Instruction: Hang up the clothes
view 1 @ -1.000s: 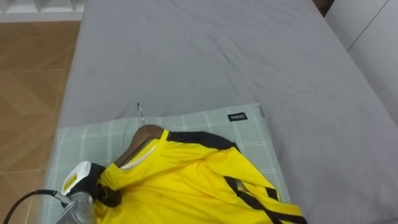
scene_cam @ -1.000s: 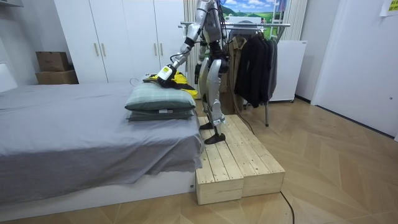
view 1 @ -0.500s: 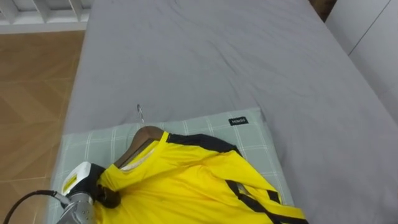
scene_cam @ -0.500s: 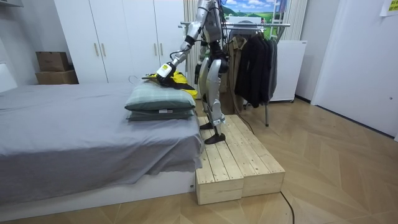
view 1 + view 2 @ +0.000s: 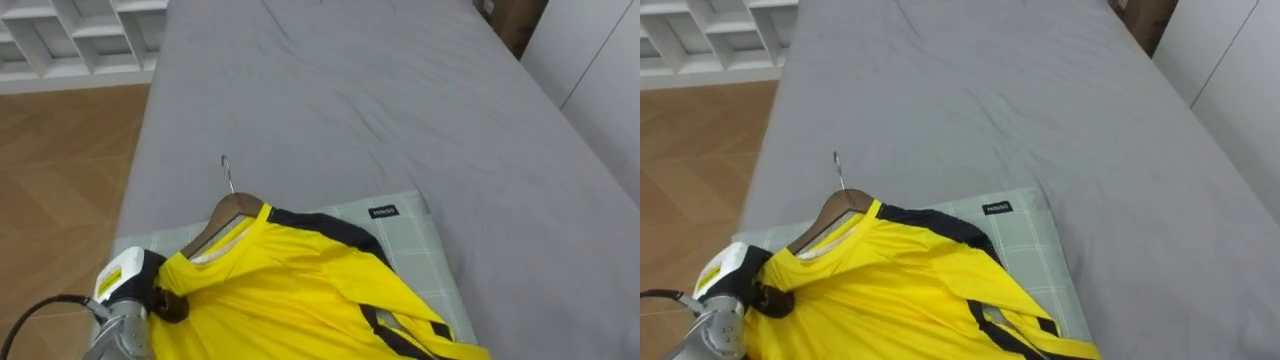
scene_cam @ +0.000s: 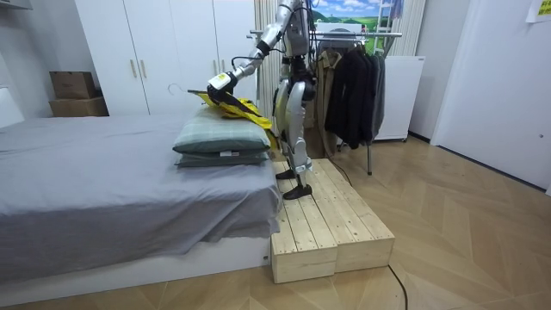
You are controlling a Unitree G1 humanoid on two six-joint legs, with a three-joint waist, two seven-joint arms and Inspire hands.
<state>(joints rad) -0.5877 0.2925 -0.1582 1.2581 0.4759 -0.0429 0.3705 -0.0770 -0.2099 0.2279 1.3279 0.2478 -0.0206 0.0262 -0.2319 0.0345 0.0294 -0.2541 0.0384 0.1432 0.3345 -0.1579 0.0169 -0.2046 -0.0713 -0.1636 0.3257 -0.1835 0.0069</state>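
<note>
A yellow shirt (image 5: 290,290) with black stripes hangs on a wooden hanger (image 5: 225,215), whose metal hook (image 5: 227,172) points toward the far end of the bed. My left hand (image 5: 128,288) is at the lower left, its fingers curled round the hanger's left end through the shirt's shoulder. In the room view that hand (image 6: 217,83) holds the shirt (image 6: 237,108) in the air above the stacked pillows (image 6: 219,142). I stand on a wooden platform (image 6: 327,224) between the bed and a clothes rack (image 6: 357,36).
The grey bed (image 5: 350,100) stretches ahead, with the green checked pillow (image 5: 405,225) under the shirt. White shelving (image 5: 60,40) stands past the wood floor at the upper left. Dark clothes (image 6: 349,82) hang on the rack behind me. White wardrobes (image 6: 164,52) line the wall.
My left arm has risen and lifted the shirt and hanger off the pillow. The hook now stands over the grey sheet, and the view has shifted forward.
</note>
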